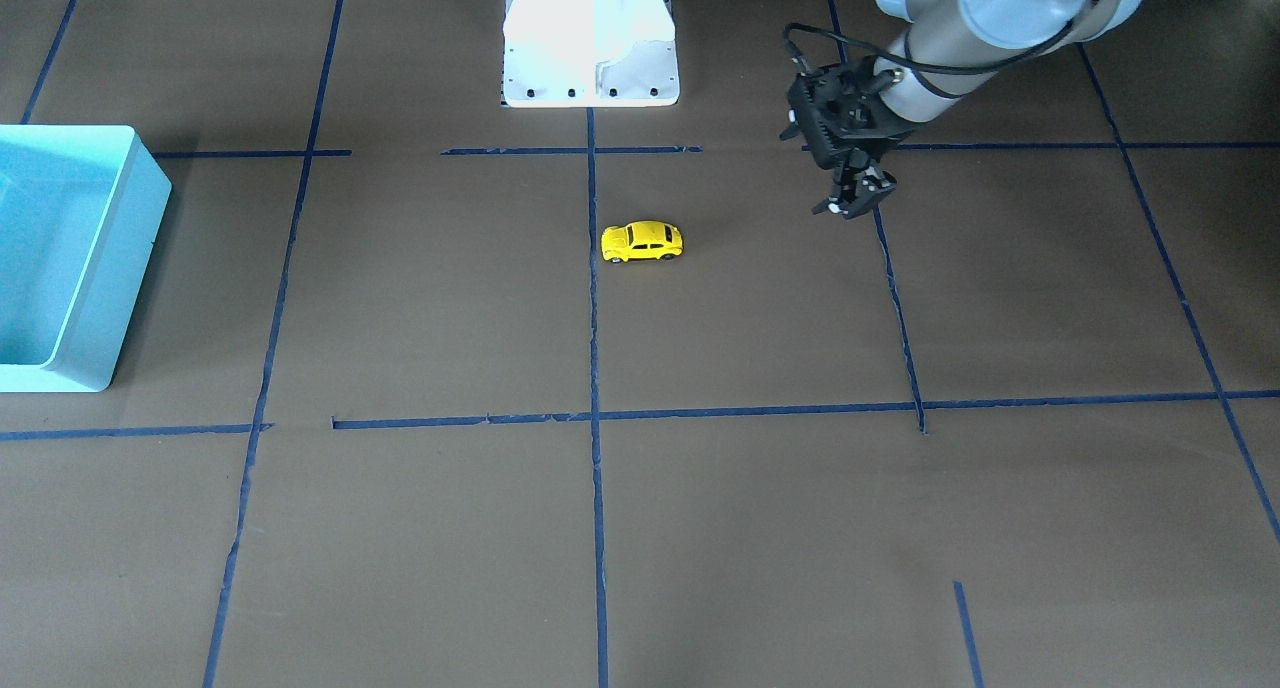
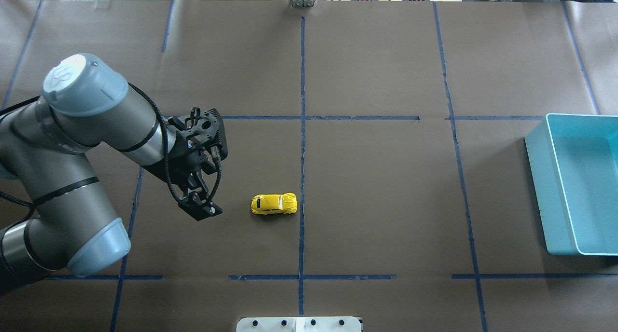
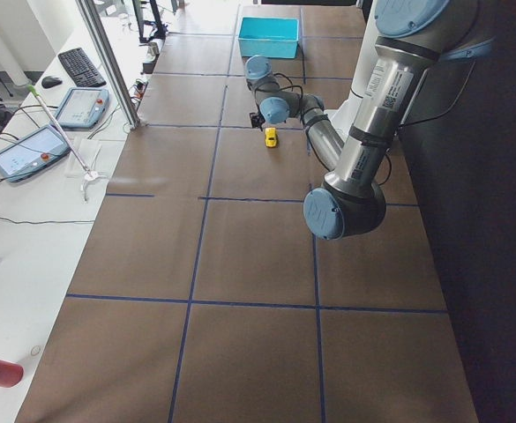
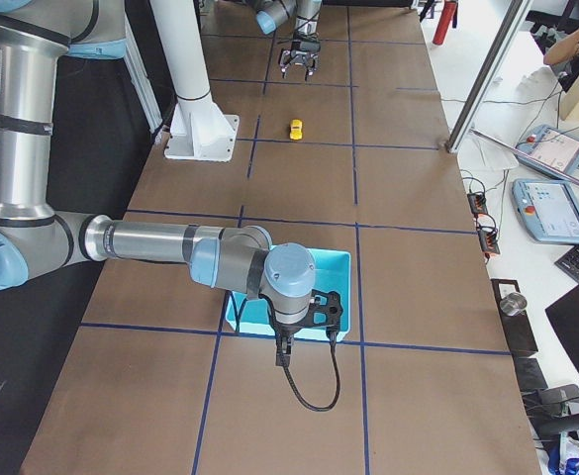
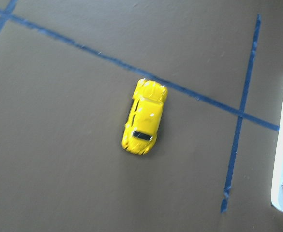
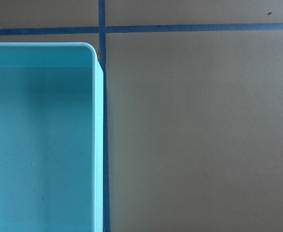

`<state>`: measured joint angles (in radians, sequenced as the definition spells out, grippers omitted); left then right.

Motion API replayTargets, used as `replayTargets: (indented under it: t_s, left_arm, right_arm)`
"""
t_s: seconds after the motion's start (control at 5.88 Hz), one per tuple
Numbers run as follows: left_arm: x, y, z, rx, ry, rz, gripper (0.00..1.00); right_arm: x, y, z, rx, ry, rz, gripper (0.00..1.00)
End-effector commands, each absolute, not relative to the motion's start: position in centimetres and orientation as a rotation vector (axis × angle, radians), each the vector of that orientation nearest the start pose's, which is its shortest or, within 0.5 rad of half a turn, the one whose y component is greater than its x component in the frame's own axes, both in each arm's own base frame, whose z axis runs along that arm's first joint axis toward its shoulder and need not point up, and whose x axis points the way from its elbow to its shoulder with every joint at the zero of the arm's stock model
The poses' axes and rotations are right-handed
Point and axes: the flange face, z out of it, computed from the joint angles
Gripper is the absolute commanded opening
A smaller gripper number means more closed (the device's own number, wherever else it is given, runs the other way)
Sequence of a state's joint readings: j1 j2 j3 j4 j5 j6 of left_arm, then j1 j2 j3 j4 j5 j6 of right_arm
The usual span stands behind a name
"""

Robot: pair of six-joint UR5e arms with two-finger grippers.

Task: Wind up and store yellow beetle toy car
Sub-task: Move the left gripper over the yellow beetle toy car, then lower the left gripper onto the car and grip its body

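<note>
The yellow beetle toy car (image 1: 641, 241) stands on its wheels on the brown table near the centre tape line. It also shows in the overhead view (image 2: 273, 203), the left wrist view (image 5: 143, 116) and both side views (image 3: 271, 136) (image 4: 295, 129). My left gripper (image 1: 855, 200) (image 2: 199, 205) hangs above the table a short way from the car. It looks open and empty. My right gripper (image 4: 282, 341) shows only in the exterior right view, over the near edge of the teal bin (image 4: 338, 259). I cannot tell whether it is open or shut.
The teal bin (image 2: 536, 177) (image 1: 100, 268) (image 6: 98, 145) stands at the table's end on my right and looks empty. The white robot base (image 1: 590, 38) (image 2: 299, 324) stands behind the car. Blue tape lines cross the brown table.
</note>
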<state>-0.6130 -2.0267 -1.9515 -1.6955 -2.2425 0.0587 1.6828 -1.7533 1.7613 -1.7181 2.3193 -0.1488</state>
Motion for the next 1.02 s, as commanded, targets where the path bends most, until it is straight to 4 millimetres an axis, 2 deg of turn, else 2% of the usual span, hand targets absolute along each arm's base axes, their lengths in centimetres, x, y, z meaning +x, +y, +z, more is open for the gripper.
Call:
replayTargets:
  t_s: [0.0, 0.17, 0.34, 0.51, 0.68, 0.85]
  left_arm:
    - [46.6, -39.2, 17.0, 0.639, 1.014, 1.250, 1.00]
    - [49.1, -40.6, 13.8, 0.590, 0.988, 1.259, 1.00]
    - [51.9, -42.5, 12.6, 0.618, 0.938, 1.387, 1.00]
    - [54.0, -43.9, 11.0, 0.643, 0.862, 1.541, 1.00]
    - [56.7, -43.7, 9.3, 0.659, 0.725, 1.657, 1.00]
    - [58.3, -42.0, 9.3, 0.596, 0.644, 1.682, 1.00]
  right_arm:
    - [11.0, -39.4, 66.4, -0.035, -0.758, 0.017, 1.00]
    - [11.0, -39.4, 66.4, -0.035, -0.758, 0.019, 1.00]
    - [11.0, -39.4, 66.4, -0.035, -0.758, 0.019, 1.00]
    - [11.0, -39.3, 66.6, -0.041, -0.760, 0.021, 1.00]
    - [11.0, -39.3, 66.7, -0.041, -0.759, 0.021, 1.00]
    - [11.0, -39.3, 66.7, -0.041, -0.759, 0.021, 1.00]
